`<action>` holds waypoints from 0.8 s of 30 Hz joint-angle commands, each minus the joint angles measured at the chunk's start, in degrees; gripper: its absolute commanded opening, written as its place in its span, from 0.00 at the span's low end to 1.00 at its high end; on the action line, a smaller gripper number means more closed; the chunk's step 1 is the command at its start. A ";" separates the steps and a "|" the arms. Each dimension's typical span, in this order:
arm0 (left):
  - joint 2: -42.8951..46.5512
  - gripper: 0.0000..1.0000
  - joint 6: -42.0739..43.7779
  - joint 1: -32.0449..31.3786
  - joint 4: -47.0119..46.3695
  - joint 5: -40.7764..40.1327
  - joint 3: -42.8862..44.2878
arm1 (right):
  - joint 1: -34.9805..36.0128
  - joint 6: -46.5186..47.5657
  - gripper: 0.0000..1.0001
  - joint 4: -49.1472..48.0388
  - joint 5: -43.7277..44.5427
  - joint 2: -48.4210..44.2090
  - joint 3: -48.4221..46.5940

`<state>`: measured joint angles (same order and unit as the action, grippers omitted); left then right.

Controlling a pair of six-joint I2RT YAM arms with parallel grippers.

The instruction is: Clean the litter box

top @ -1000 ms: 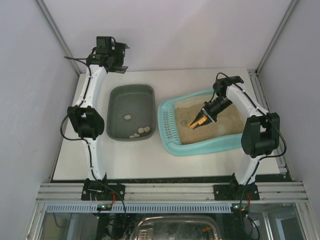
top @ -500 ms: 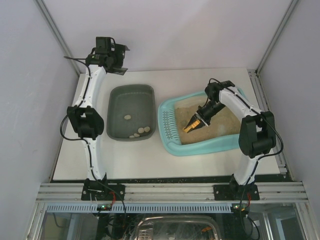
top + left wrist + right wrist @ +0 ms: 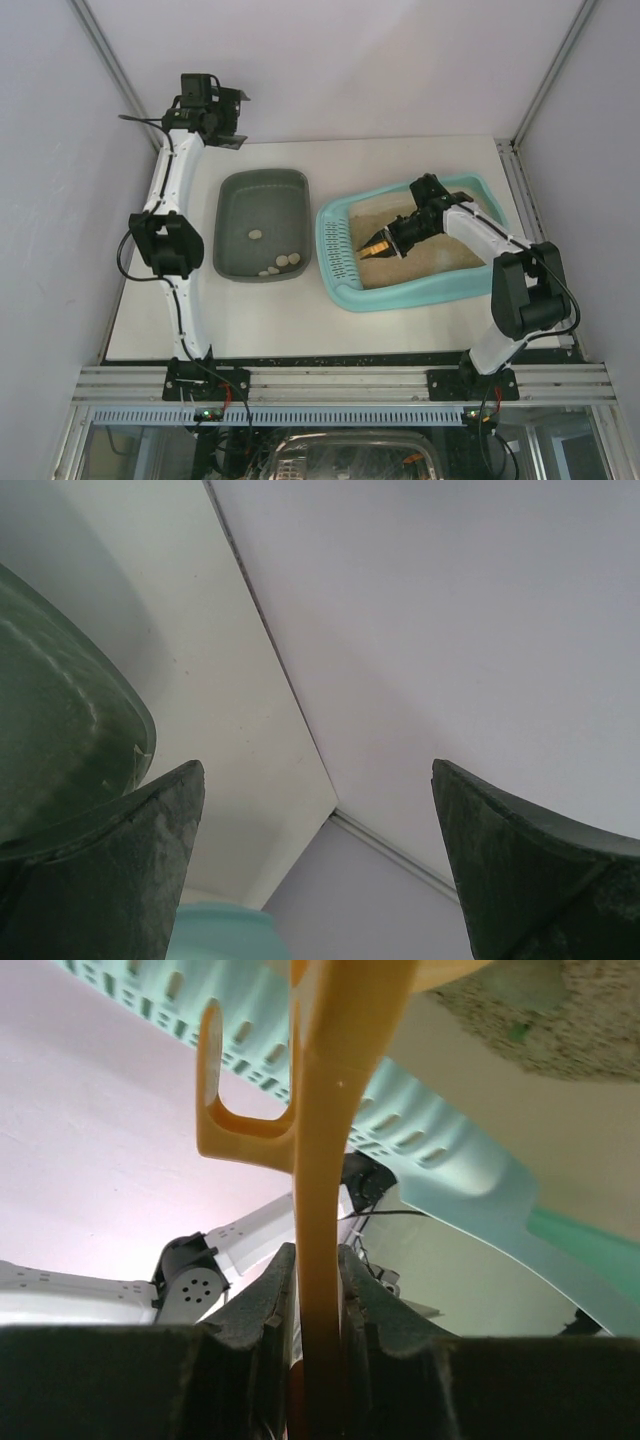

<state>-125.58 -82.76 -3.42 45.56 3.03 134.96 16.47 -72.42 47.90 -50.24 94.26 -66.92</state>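
The right jaws are closed tight on the flat handle of an orange scoop (image 3: 322,1210), one finger (image 3: 255,1310) pressing on each side of it. The scoop (image 3: 372,247) points toward the perforated strip at the left end of the litter box (image 3: 400,297) and is low over the beige litter (image 3: 385,272); whether it touches the litter I cannot tell. The litter box, a light-teal tray, lies on the right half of the desk (image 3: 300,320), a little turned, with the right arm (image 3: 470,225) reaching over it from the right side. Just beside it on the left, not touching, stands a dark grey-green tub (image 3: 265,205) with a few pale round pieces (image 3: 280,262) at its near end. The left jaws are wide and hold nothing; the left arm (image 3: 170,200) is raised at the far left corner, and its wrist view shows mostly wall between the fingers (image 3: 110,870).
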 commanded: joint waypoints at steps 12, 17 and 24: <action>2.27 0.97 2.15 3.39 -1.07 2.31 -1.45 | 1.37 -18.44 0.00 -29.75 4.84 -4.29 10.73; 1.81 0.96 2.25 4.25 -1.25 2.58 -1.45 | 1.28 -23.12 0.00 -51.76 6.55 -6.82 20.34; 1.75 0.95 2.60 5.81 -1.82 2.97 -2.58 | 1.16 -12.71 0.00 -57.24 5.67 -5.70 20.71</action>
<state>-125.58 -81.80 1.23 45.43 4.84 134.69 17.78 -90.76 -0.36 -45.98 88.84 -45.71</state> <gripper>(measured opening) 0.955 0.176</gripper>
